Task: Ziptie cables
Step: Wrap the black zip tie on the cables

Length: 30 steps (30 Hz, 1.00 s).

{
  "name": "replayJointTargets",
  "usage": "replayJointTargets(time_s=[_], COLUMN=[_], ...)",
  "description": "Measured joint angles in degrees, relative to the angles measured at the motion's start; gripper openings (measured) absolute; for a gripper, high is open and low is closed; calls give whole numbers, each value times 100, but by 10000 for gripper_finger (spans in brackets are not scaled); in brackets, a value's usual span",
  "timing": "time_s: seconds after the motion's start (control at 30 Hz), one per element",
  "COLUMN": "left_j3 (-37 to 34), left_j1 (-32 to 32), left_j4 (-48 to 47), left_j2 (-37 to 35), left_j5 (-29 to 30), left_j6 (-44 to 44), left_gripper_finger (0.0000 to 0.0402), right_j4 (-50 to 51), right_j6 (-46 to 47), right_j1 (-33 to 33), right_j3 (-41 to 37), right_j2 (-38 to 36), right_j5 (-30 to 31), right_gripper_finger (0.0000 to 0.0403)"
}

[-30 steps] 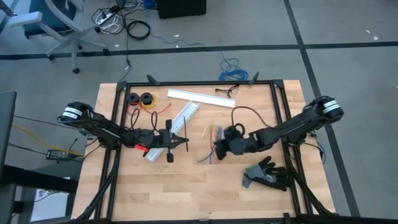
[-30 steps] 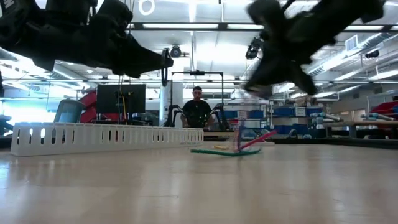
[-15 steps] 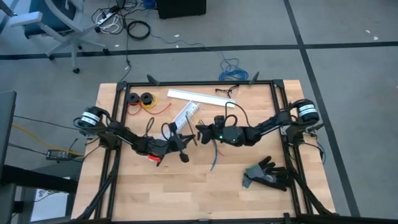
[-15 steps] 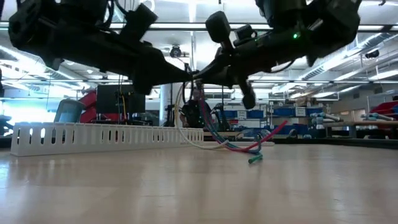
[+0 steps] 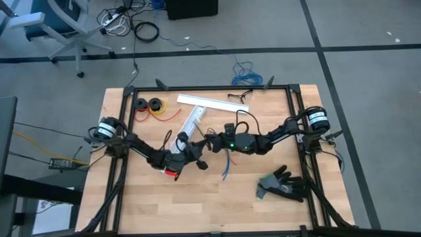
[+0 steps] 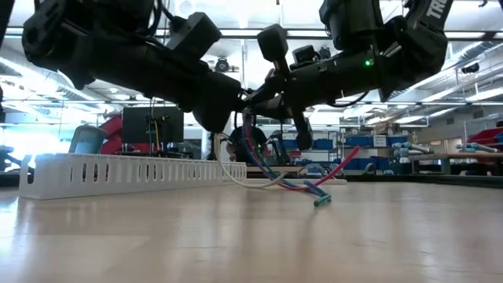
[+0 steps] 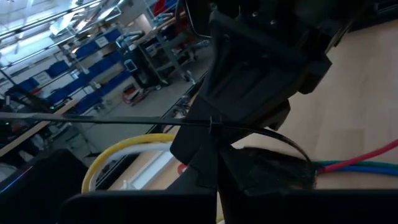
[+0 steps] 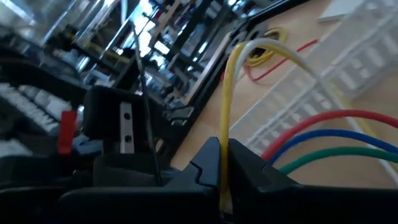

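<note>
Red, blue, green, yellow cables [image 6: 271, 169] drooping tableward, right fingers [image 8: 219, 163] pinching them, left fingers [image 7: 214, 171] gripping ziptie [image 7: 106, 119]

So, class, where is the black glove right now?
In the high view the glove lies on the table's right side near the front edge, just in front of the right arm, apart from the cables.
</note>
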<state>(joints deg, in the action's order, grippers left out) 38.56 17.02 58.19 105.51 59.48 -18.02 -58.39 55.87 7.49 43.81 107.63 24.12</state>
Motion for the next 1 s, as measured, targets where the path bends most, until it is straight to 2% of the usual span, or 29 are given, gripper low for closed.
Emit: replayJointTargets(time_s=[0.17,0.33,0.5,0.57,0.6,0.67,0.77,1.0], left_j3=[-28,-28,-28,-28,-30,-25,-35,-146], left_j1=[100,155,235,201,177,225,196,303], left_j4=[-4,1,30,36,44,-64,-81,-94], left_j2=[0,0,0,-12,-16,-17,-17,-17], left_j5=[219,471,1126,1538,1538,1625,1643,1588], left_j6=[0,-135,-430,-430,-433,-428,-426,-346], left_gripper_finger=[3,3,3,3,3,3,3,3], right_j4=[-16,-26,-2,76,99,61,41,-37], right_j6=[-210,-209,-192,-212,-248,-308,-318,-781], right_j1=[-7,-7,-3,53,86,62,52,37], right_j3=[0,9,10,8,-4,2,-11,-43], right_j2=[-6,-6,-6,2,3,2,2,-112], right_j5=[-461,-664,-877,-1360,-1382,-1887,-2150,-2429], right_gripper_finger=[55,97,132,142,145,151,154,148])
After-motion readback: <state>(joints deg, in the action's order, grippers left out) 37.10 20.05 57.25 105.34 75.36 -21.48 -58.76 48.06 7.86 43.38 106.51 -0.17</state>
